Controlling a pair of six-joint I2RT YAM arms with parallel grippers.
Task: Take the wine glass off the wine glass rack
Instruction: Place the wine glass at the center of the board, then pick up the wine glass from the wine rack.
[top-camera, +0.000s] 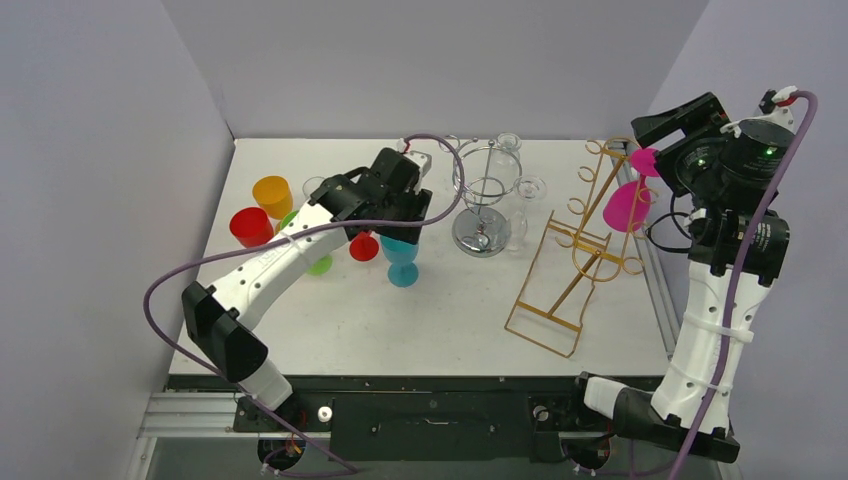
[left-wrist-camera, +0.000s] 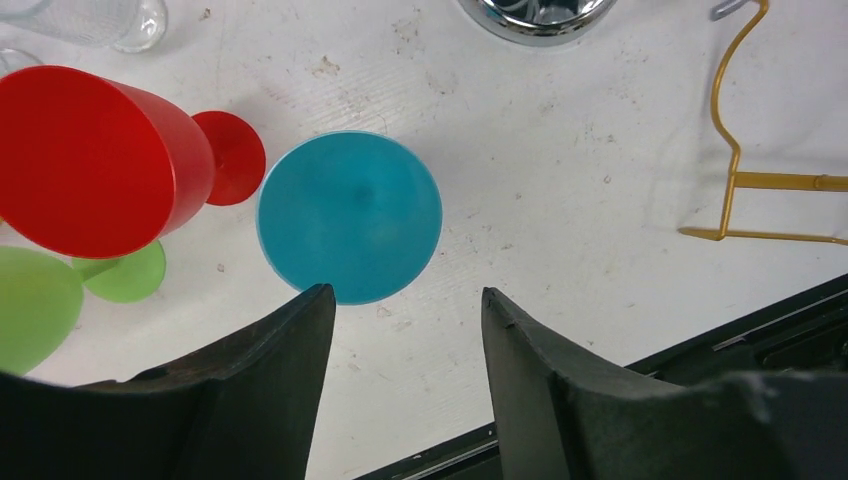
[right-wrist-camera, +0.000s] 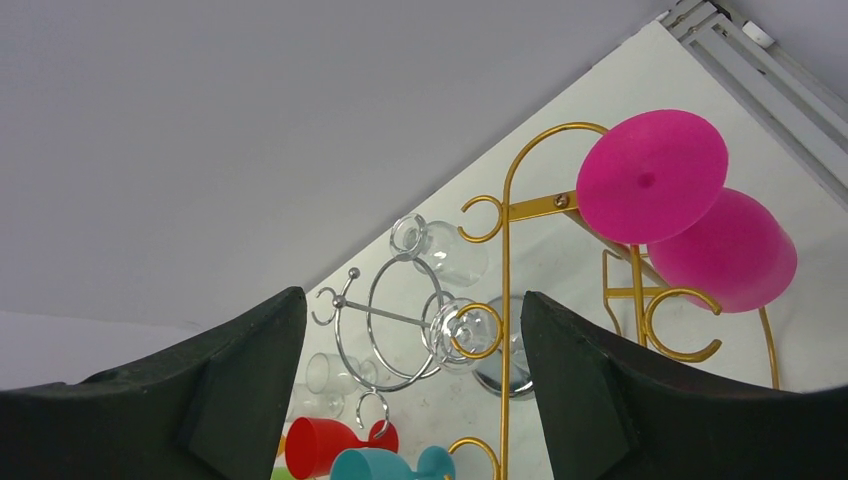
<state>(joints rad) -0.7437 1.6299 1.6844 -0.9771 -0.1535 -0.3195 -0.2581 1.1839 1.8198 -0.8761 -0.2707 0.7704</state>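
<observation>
The left arm (top-camera: 255, 278) and the right arm (top-camera: 700, 370) share one build: smooth white shells over the long links, with black housings at the joints and black bases. A purple cable (top-camera: 152, 288) loops out beside the left arm; another purple cable (top-camera: 738, 270) runs along the right one, tied on with white straps (top-camera: 722, 330). Small green lights (top-camera: 768, 151) glow on the right wrist's black housing. The left claw (left-wrist-camera: 405, 295) and right claw (right-wrist-camera: 410, 300) each have two matte black, wedge-shaped fingers
</observation>
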